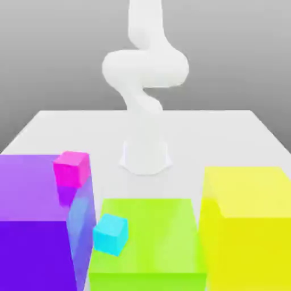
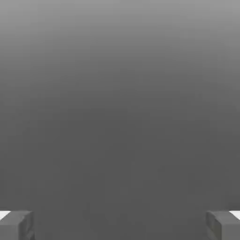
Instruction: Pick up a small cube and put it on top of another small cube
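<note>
A small turquoise-cyan cube [image 1: 109,234] sits low in the exterior view, a bit tilted, at the gap between the big purple block [image 1: 34,221] and the big green block [image 1: 150,238]. A small magenta cube [image 1: 71,168] rests at the purple block's far corner on the exterior view's right. The white arm [image 1: 145,79] rises from its base [image 1: 146,156] and leaves the frame at the top. In the hand view my gripper [image 2: 120,226] is open, its grey fingertips [image 2: 16,225] far apart with nothing between them, facing a plain grey backdrop.
A big yellow block [image 1: 250,227] stands at the exterior view's right, beside the green one. All three big blocks line the near side of the white table [image 1: 227,136]. Behind them, bare tabletop surrounds the arm's base.
</note>
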You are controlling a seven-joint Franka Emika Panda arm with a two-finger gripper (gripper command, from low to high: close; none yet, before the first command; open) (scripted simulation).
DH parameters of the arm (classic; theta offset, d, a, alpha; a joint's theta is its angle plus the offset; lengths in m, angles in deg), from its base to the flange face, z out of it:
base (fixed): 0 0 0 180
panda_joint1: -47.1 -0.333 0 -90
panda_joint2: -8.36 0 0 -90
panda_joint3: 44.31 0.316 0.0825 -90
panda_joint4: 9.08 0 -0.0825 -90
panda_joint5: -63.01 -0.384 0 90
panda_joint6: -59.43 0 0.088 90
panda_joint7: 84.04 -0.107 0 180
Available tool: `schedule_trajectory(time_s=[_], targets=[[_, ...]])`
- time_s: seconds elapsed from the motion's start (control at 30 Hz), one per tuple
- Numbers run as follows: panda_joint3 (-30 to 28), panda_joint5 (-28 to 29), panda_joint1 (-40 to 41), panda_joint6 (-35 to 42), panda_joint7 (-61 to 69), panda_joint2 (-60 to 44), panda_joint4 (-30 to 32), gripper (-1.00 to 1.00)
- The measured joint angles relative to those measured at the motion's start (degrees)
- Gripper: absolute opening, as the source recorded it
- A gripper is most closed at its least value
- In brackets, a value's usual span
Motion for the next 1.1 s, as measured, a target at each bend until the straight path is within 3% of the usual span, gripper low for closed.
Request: schedule_trajectory(time_s=[0.7,0.9,1.1], targets=[[10.55,-3.84,-30.72,-22.48,38.79,-35.1,19.91,0.0],[13.7,1.09,-37.95,-28.62,42.62,-43.95,26.42,0.0],[7.28,9.2,-40.7,-36.64,35.64,-53.42,26.82,0.0]])
